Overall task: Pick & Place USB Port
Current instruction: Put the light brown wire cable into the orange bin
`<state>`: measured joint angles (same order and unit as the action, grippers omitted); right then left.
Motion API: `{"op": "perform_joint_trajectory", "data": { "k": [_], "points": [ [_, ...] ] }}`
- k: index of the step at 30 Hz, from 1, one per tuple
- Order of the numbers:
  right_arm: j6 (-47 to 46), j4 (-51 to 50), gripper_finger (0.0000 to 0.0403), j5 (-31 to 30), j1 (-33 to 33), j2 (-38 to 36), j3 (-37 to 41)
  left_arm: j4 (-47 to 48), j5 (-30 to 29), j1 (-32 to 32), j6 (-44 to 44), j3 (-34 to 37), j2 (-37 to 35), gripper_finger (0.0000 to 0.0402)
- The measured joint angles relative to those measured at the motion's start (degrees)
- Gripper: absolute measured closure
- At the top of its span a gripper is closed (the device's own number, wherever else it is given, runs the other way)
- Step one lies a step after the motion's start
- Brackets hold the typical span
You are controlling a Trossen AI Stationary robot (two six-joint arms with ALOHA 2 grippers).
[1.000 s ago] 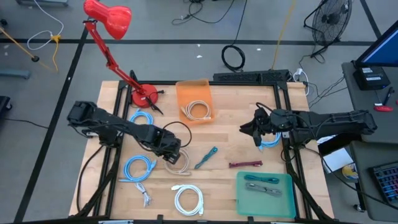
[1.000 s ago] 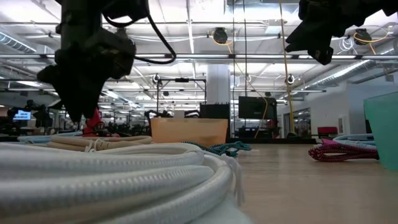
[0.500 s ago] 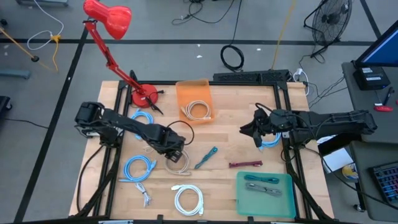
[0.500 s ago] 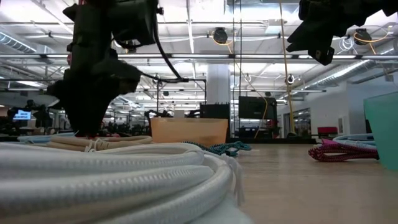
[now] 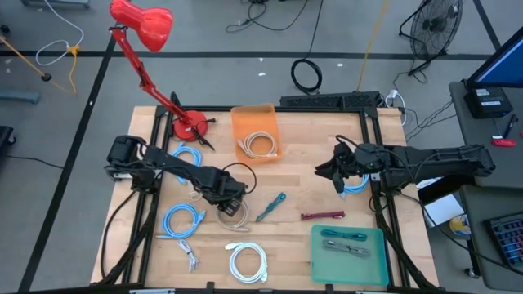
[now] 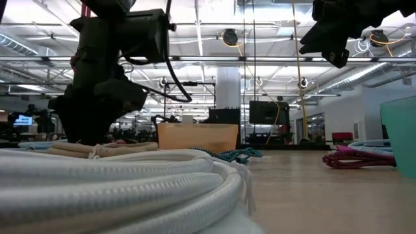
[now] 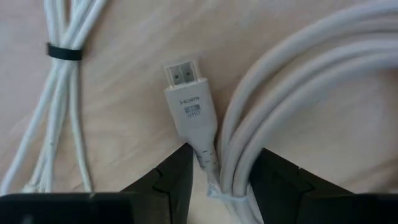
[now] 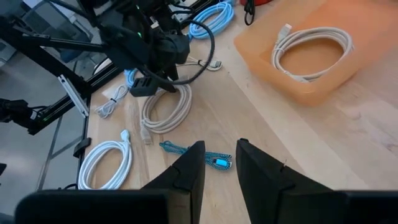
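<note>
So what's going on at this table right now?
The left gripper is down over a beige coiled cable near the middle of the table, its open fingers either side of the cable just behind the plug. The right gripper hangs in the air, empty, on the right side. One white cable already lies in the orange bin.

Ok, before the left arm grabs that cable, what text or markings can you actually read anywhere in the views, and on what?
"HDMI": on the white plug of the beige cable, seen between the left gripper fingers in the left wrist view.
"UHD": in a small box just under it on the same plug; small, so this reading is less sure.
Nothing else is readable: the monitor at the right edge and the screens in the room behind are too small.
</note>
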<state>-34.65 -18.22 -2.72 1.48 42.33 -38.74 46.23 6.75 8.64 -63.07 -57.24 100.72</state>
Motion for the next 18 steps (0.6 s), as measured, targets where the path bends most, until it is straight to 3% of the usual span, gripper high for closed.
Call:
{"op": "perform_joint_trajectory", "data": {
  "k": [6,12,18],
  "points": [
    [-0.01,0.32,0.0319,0.01,0.02,-0.02,0.01,-0.93,0.77,-0.04,-1.30,-0.21,1.93,0.0259],
    [0.35,0.40,0.0319,0.00,0.02,-0.02,0.00,-0.65,1.00,-0.50,-4.68,0.03,-0.02,0.0359],
    [0.76,0.40,0.0319,-0.04,0.02,0.00,0.00,-0.90,2.58,-1.03,-9.43,0.23,-6.20,0.0359]
  ]
}}
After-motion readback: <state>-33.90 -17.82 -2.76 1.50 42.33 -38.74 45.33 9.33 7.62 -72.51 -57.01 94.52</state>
